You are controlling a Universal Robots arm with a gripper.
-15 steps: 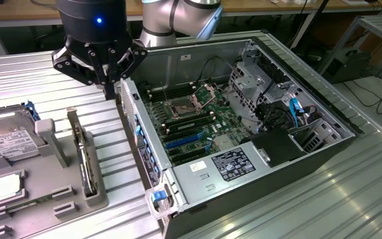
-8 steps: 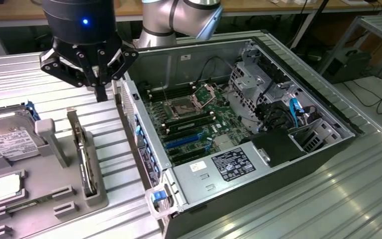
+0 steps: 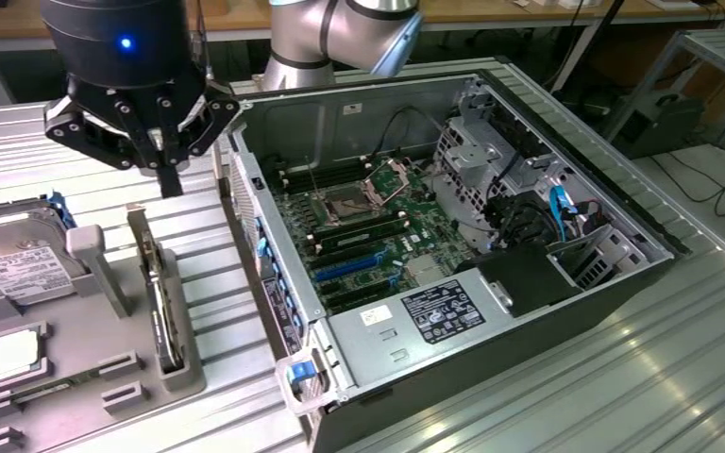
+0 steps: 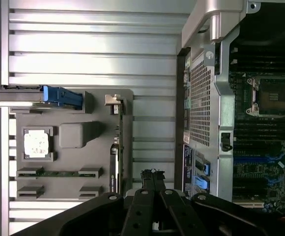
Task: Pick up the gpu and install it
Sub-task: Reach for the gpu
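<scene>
Closest to the wrist lens: black multi-link gripper (image 4: 153, 173), fingers pressed together on nothing, tips hanging clear of everything below. From that camera, fingertips lined up over the strip of table between tray and case, beside the card rather than above it.

In the exterior view, hanging from a dark round body with a blue light, near the far end of the tray and close to the case's perforated wall.

Thin flat gpu (image 3: 161, 307), green board with black face and narrow silver bracket at one end, standing on its long edge in a slot of the grey moulded tray (image 3: 110, 344). Placed along the tray side nearest the case. Untouched, well below the gripper.

Elsewhere on that tray:
- boxy silver hard drive (image 3: 10, 264) with white label, propped at the far end
- small square silver-topped CPU chip (image 3: 12, 351) seated in a recess
- slim green memory stick (image 4: 54, 172) lying in a low holder

Just beside the tray, on the exterior view's right: black-and-silver tower case (image 3: 615, 222), lying on its side with the panel off. Inside, green motherboard (image 3: 381, 247) with a square metal CPU socket (image 3: 344, 200) and blue expansion slots (image 3: 344, 269).

Underneath it all, ribbed aluminium table (image 3: 665, 377). Behind the case, silver arm joint (image 3: 337, 38).
</scene>
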